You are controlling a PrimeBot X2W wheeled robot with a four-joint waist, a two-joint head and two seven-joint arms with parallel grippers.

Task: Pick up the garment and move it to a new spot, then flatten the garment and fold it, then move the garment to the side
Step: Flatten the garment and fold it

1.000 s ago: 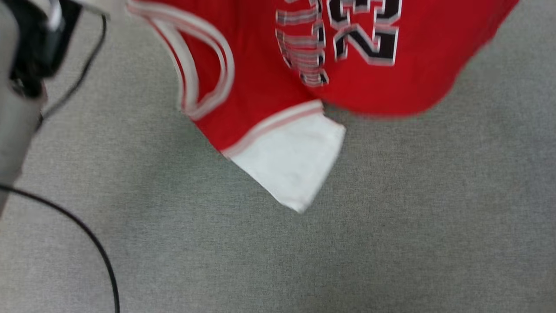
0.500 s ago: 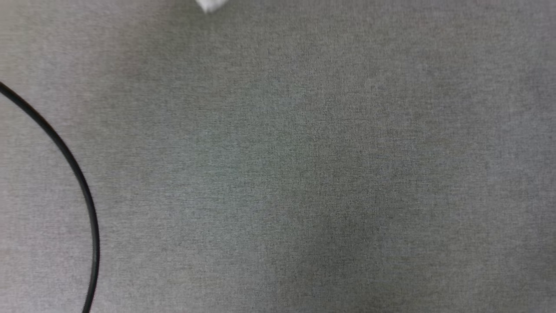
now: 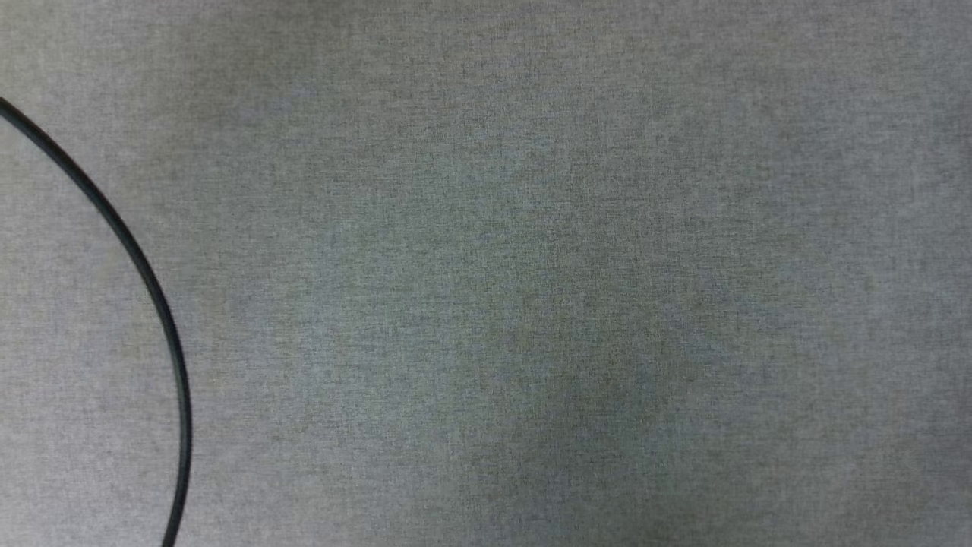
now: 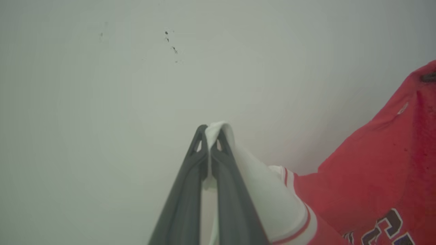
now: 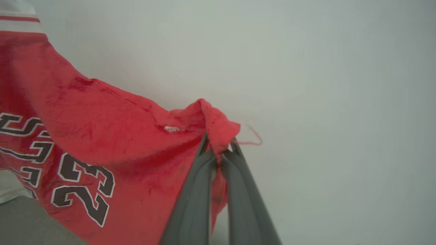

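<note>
Left gripper [image 4: 208, 137] is pinching a white sleeve of the bright red soft-fabric T-shirt [image 4: 374, 163], frame centre. Right gripper [image 5: 219, 148] is clamping its red edge (also centre).

Surface [image 3: 531, 266]: grey woven fabric of even texture.
Cable [image 3: 161, 304]: thin and black, hanging above the surface in one curve from the left edge to the bottom edge.
Wall [image 4: 102, 102]: pale, plain.
Specks [image 4: 174, 50]: a few small dark marks on the wall.

Left gripper [image 4: 211, 137]: two long matte dark-grey fingers [image 4: 184, 207], tapering to narrow tips, small triangular cut-outs near tips. Right gripper [image 5: 219, 146]: same build, same grey. Thin black cable [image 3: 152, 292], smooth, round-section.
</note>
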